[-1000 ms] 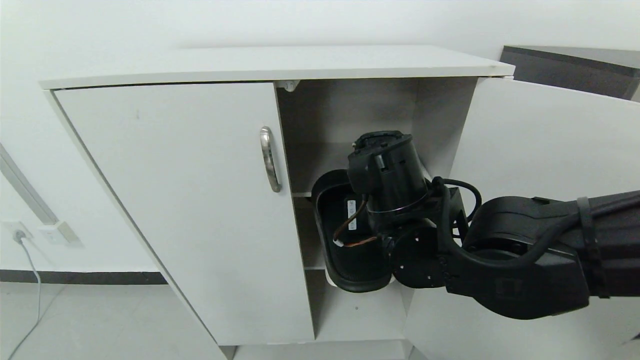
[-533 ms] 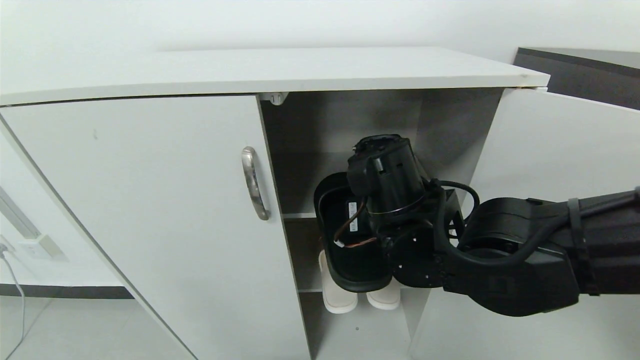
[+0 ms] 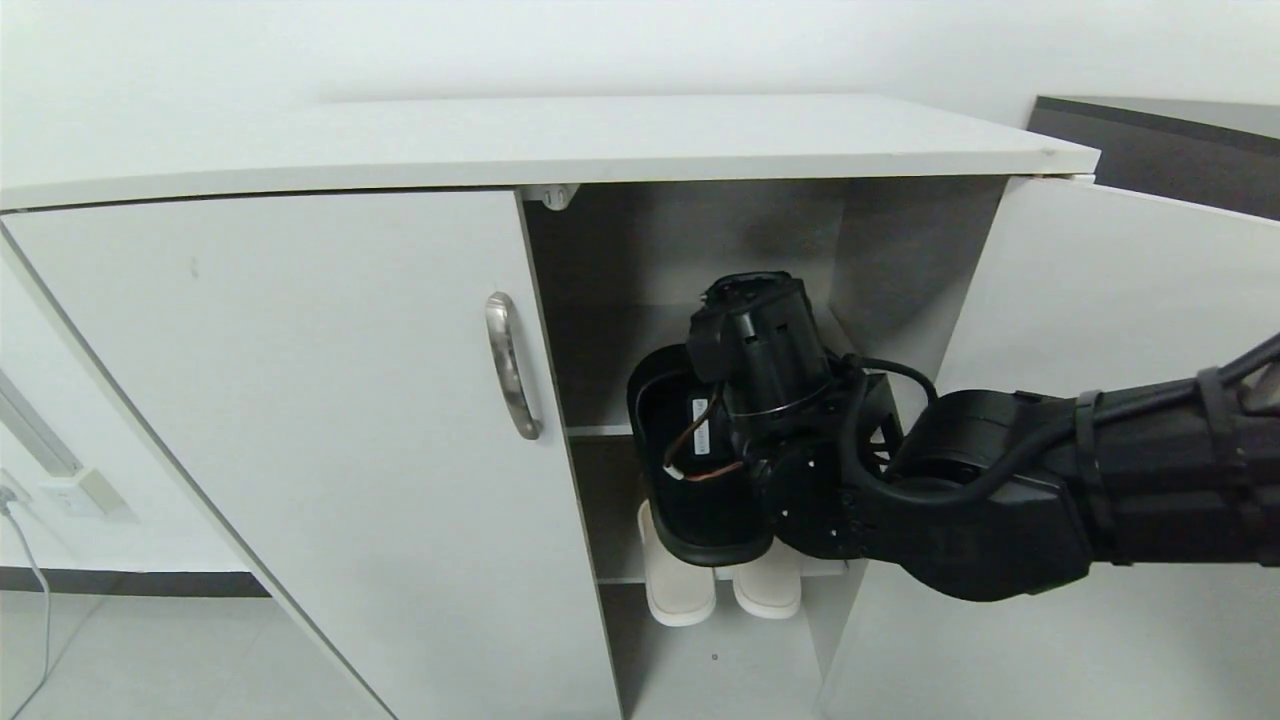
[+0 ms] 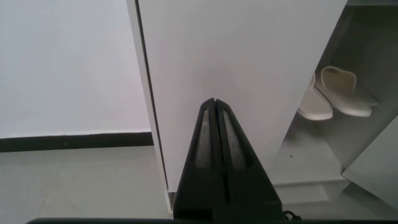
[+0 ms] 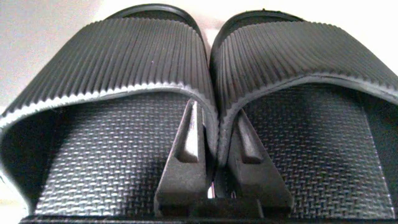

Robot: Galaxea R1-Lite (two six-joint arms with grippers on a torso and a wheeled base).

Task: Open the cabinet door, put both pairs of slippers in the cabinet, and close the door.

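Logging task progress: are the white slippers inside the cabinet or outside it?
Inside: the pair of white foam slippers lies side by side on a lower shelf of the white wooden cabinet.

Ribbed matt black slippers [image 5: 149, 62]; brushed-metal handle [image 3: 510, 365]

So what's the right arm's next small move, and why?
Probably carry the black slippers deeper, onto the shelf above the white slippers: the right gripper is shut on the pair, held at the open side of the cabinet, and the level below is taken.

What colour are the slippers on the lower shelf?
The slippers are cream-white; left wrist view shows them best.
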